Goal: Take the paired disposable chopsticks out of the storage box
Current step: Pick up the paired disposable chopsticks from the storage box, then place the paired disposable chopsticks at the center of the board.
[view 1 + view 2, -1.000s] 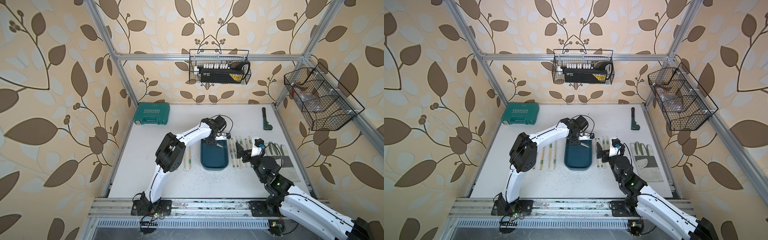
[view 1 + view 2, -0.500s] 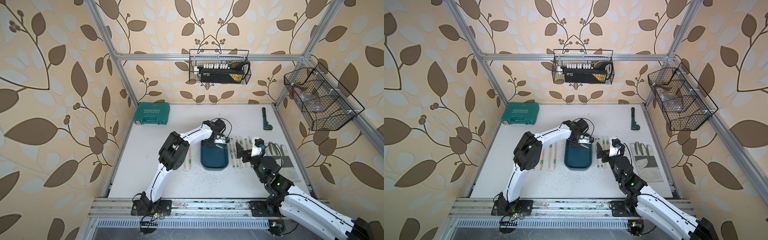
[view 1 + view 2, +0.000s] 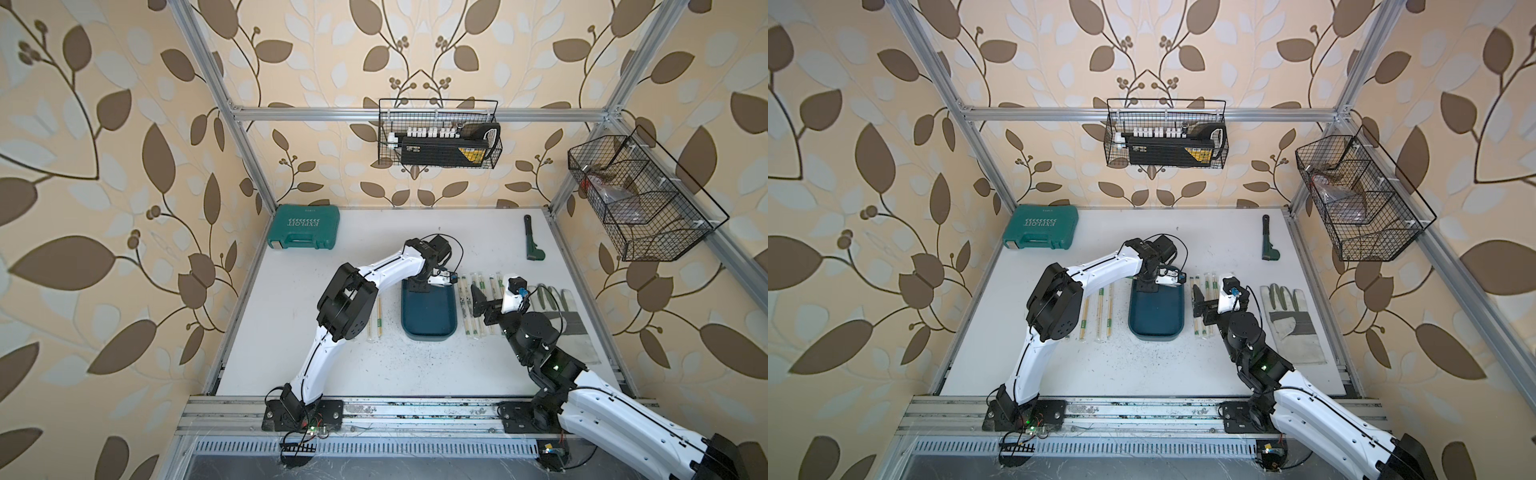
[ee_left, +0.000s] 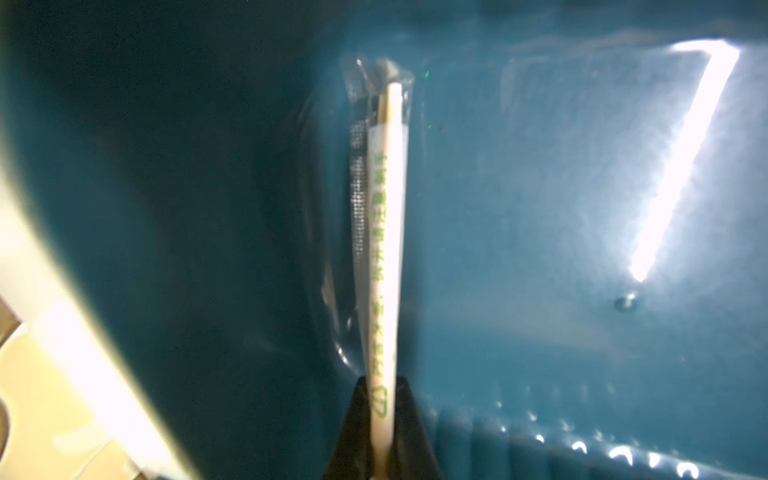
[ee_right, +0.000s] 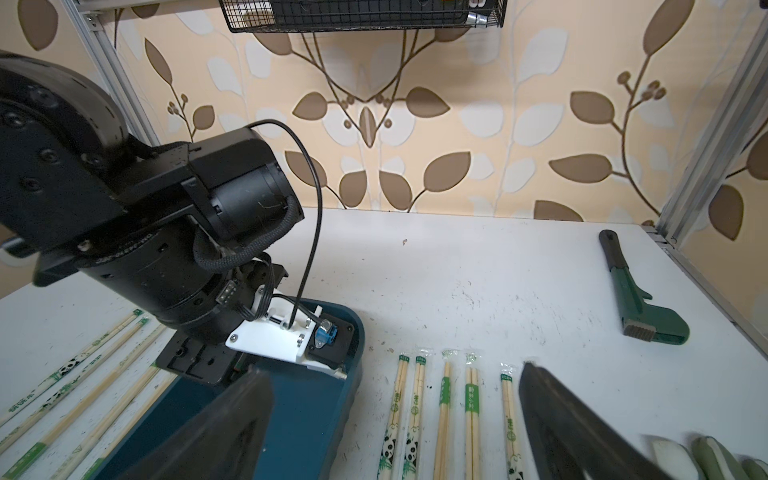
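Grasp made: the left tool [image 4: 380,399] is clamped on one sleeved set of paired disposable chopsticks [image 4: 384,232], mid-frame inside the storage box [image 4: 540,208] — next, probably a lift clear of its rim. The right tool [image 3: 478,305] stands apart.

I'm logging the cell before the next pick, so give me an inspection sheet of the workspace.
Surface: white table, speckled with dark bits.
Job's things: storage box holds one visible chopstick pair; other pairs lie in rows on the table either side of it.
Clutter: green tool case, green-handled tool, work glove.
End effectors: left end effector shut on the chopstick pair in the box; right end effector open above a row of pairs.
Cables: black cable loops at the left wrist; wires at the left arm's base.
Surroundings: back wire basket, side wire basket, leaf wallpaper, aluminium frame.
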